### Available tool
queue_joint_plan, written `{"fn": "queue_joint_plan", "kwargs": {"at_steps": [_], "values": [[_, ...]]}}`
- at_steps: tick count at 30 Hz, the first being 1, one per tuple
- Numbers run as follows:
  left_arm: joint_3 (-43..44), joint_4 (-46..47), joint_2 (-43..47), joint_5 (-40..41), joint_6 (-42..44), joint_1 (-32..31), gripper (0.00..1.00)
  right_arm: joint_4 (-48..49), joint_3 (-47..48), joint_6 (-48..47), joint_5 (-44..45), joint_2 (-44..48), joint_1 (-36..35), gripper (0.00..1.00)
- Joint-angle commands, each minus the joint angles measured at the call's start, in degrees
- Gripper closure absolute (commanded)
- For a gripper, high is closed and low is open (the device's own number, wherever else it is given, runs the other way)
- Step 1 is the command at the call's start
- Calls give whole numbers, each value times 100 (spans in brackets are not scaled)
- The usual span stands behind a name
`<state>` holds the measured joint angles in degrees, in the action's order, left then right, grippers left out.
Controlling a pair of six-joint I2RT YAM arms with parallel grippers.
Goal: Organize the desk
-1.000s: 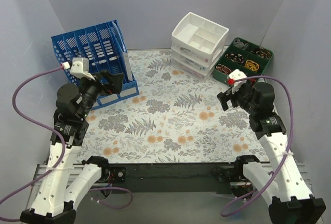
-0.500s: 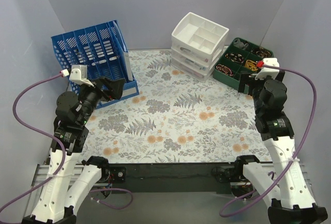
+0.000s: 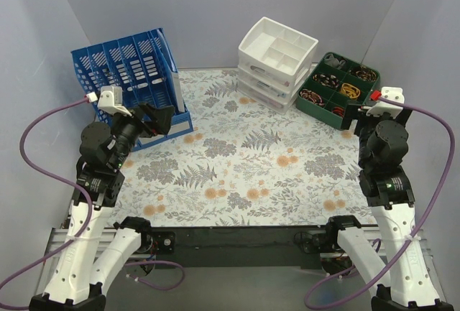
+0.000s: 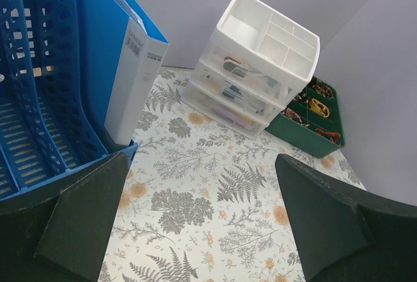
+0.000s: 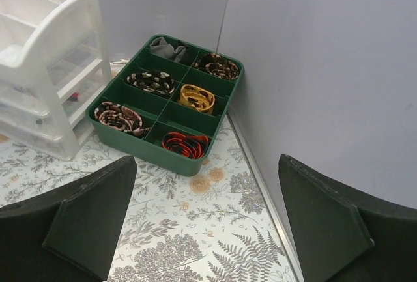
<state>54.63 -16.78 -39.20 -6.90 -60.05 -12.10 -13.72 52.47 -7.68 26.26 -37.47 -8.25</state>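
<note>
The desk (image 3: 244, 167) is a flat top with a pale fern-and-orange-flower print and a black front rail. My left gripper (image 3: 154, 118) is open and empty, raised by the front of the blue file rack (image 3: 133, 74); in the left wrist view (image 4: 202, 230) its dark fingers frame bare desk (image 4: 195, 191). My right gripper (image 3: 353, 118) is open and empty at the right edge, just in front of the green tray (image 3: 338, 85); in the right wrist view (image 5: 208, 223) it hovers over desk (image 5: 195, 230) near the tray (image 5: 166, 99).
A white drawer unit (image 3: 277, 59) stands at the back centre; it also shows in the left wrist view (image 4: 254, 80). The green tray holds coiled items in several compartments. A white binder (image 4: 133, 80) stands in the rack's rightmost slot. Grey walls close both sides.
My right arm has swung right and back from near the tray's front to the desk's right edge. My left gripper has shifted slightly; both stay open and empty.
</note>
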Motion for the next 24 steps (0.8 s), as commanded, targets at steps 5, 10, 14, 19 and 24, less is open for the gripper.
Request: {"fn": "queue_joint_plan", "kwargs": {"at_steps": [5, 10, 14, 19, 24], "values": [[223, -71, 0, -57, 90, 23, 2, 167, 159, -49, 160, 30, 17, 2], [364, -151, 18, -259, 82, 23, 2, 71, 211, -41, -59, 12, 17, 2], [548, -151, -35, -646, -33, 23, 2, -149, 246, 109, -507, -14, 25, 2], [514, -142, -61, -629, 37, 23, 2, -211, 369, 144, -543, -120, 17, 2], [426, -54, -132, -629, 46, 23, 2, -184, 457, -48, -578, -199, 17, 2]]}}
